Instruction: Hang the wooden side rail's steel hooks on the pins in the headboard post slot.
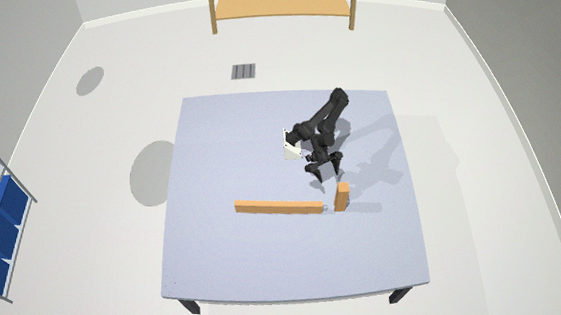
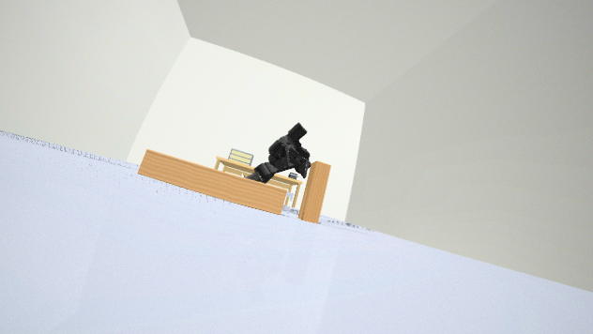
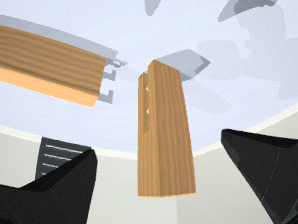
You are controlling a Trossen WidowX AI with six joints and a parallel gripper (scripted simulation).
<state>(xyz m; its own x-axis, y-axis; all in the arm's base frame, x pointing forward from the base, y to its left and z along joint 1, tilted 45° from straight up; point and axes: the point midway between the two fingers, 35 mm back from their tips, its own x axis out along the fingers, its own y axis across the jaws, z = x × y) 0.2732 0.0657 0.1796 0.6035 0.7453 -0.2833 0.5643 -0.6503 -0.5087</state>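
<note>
The wooden side rail [image 1: 278,208] [image 2: 211,186] [image 3: 50,57] lies flat on the table [image 1: 217,255]. Steel hooks [image 3: 106,96] stick out of its end toward the post, apart from it. The headboard post [image 1: 342,199] [image 2: 316,193] [image 3: 172,135] stands upright just beyond the hooks. Its slot faces the rail, and two light pin spots show inside it in the wrist view. My gripper [image 1: 329,178] [image 3: 161,146] is wide open and empty. It hangs above the table, behind the post and off to its left in the top view, touching neither piece.
A white bracket [image 1: 293,153] stands at the arm's base, left of the gripper. A wooden shelf [image 1: 282,4] is beyond the table, and a rack with blue bins [image 1: 0,235] is at the far left. A dark slatted grille [image 3: 62,155] shows behind the left finger.
</note>
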